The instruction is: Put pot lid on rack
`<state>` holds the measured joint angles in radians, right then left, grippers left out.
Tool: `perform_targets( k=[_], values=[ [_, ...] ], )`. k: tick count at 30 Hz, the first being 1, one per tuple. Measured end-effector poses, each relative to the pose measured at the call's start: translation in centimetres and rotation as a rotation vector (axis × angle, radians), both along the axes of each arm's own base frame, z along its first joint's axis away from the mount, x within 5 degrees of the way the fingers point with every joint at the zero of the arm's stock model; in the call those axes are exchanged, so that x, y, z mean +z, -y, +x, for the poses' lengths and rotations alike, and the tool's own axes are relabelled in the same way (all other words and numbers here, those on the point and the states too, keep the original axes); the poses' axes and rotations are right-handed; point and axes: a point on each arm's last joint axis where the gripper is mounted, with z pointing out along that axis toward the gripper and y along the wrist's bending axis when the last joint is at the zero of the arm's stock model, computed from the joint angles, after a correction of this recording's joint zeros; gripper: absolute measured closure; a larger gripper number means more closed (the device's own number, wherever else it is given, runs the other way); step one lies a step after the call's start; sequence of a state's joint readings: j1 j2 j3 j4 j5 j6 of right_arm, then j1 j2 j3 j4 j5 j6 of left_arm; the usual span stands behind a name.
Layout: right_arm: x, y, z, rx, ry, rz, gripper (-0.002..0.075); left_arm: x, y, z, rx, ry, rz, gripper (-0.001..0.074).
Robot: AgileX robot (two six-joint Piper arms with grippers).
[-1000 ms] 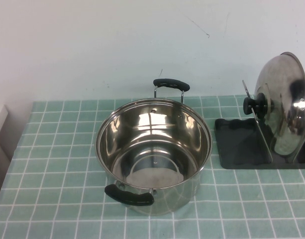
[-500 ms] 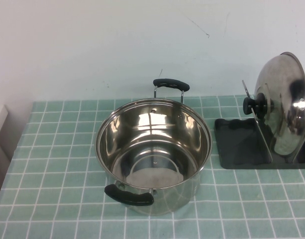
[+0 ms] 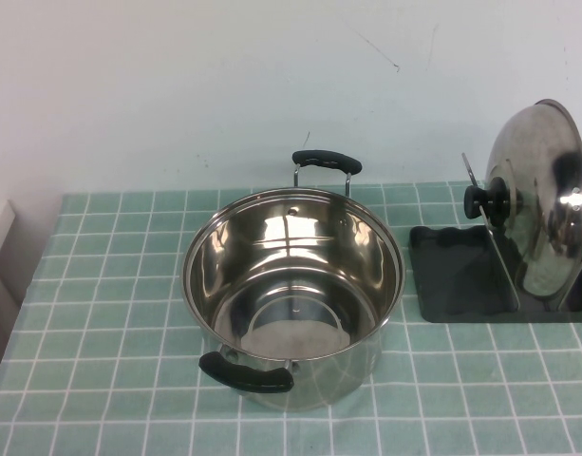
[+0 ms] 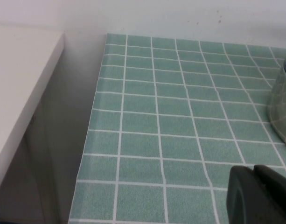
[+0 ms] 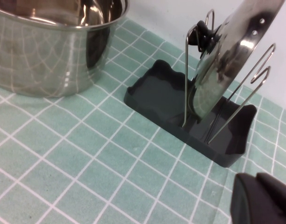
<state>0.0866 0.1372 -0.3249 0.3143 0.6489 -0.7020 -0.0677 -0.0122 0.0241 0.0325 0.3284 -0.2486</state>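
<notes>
The shiny steel pot lid [image 3: 542, 195] with its black knob [image 3: 487, 203] stands on edge between the wire loops of the dark grey rack [image 3: 457, 271] at the right of the table. The right wrist view shows the lid [image 5: 226, 56] upright in the rack [image 5: 166, 100] too. Neither arm shows in the high view. My left gripper [image 4: 260, 196] is shut and empty above the table's left part. My right gripper [image 5: 261, 200] is shut and empty, a short way off the rack's near end.
A deep steel pot [image 3: 292, 285] with two black handles stands open at the middle of the green checked cloth [image 3: 101, 313]. Its wall [image 4: 282, 109] shows at the edge of the left wrist view. A white surface [image 4: 17, 84] lies beyond the table's left edge.
</notes>
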Motion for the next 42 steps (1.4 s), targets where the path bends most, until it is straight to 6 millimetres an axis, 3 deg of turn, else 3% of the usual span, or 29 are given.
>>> perform_targets(
  k=[21, 27, 31, 40, 42],
  values=[
    [0.0, 0.0, 0.1, -0.006, 0.017, 0.004, 0.0725, 0.0, 0.0, 0.0, 0.000, -0.004, 0.002, 0.0737],
    [0.3, 0.9, 0.3, -0.130, 0.035, 0.047, 0.0725, 0.0, 0.0, 0.0, 0.000, -0.004, 0.002, 0.0737],
    [-1.1, 1.7, 0.7, -0.268, 0.008, 0.109, 0.0725, 0.0, 0.0, 0.0, 0.000, -0.004, 0.002, 0.0737],
    [-8.4, 2.2, 0.7, -0.411, -0.059, 0.218, 0.0726, 0.0, 0.0, 0.0, 0.000, -0.004, 0.002, 0.0737],
    [-8.7, 2.2, 0.8, -0.422, -0.051, 0.244, 0.0726, 0.0, 0.0, 0.0, 0.000, -0.004, 0.002, 0.0737]
  ],
)
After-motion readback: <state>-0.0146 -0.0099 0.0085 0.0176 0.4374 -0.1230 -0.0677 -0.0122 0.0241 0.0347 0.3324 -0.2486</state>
